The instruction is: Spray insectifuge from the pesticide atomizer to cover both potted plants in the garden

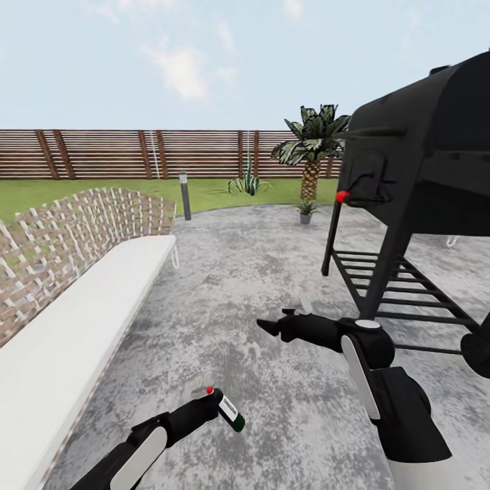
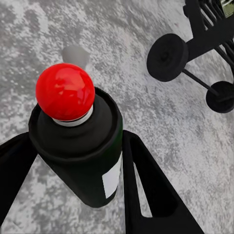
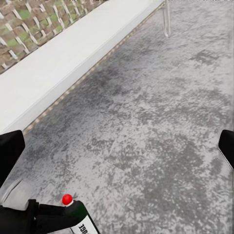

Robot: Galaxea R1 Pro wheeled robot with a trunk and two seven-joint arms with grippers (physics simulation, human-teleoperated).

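Pesticide atomizer (image 1: 229, 412) dark green, white label, red knob on top, clamped between the left gripper (image 1: 212, 408) fingers (image 2: 146, 185), held low over grey paving (image 1: 258, 272), bottle tilted. Left arm reaches forward from lower left. Right gripper (image 1: 267, 327) empty, fingers spread wide apart, arm bent at elbow, pointing left. One potted plant (image 1: 306, 211) far ahead at paving edge, near palm (image 1: 312, 146). Black grill (image 1: 422, 170) right, white bench (image 1: 82, 306) left, slat fence (image 1: 136, 153) behind.

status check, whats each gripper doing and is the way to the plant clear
Left gripper shut on the pesticide atomizer. Right gripper open, holding nothing. One potted plant ahead across the paving; black grill stands right of the path.
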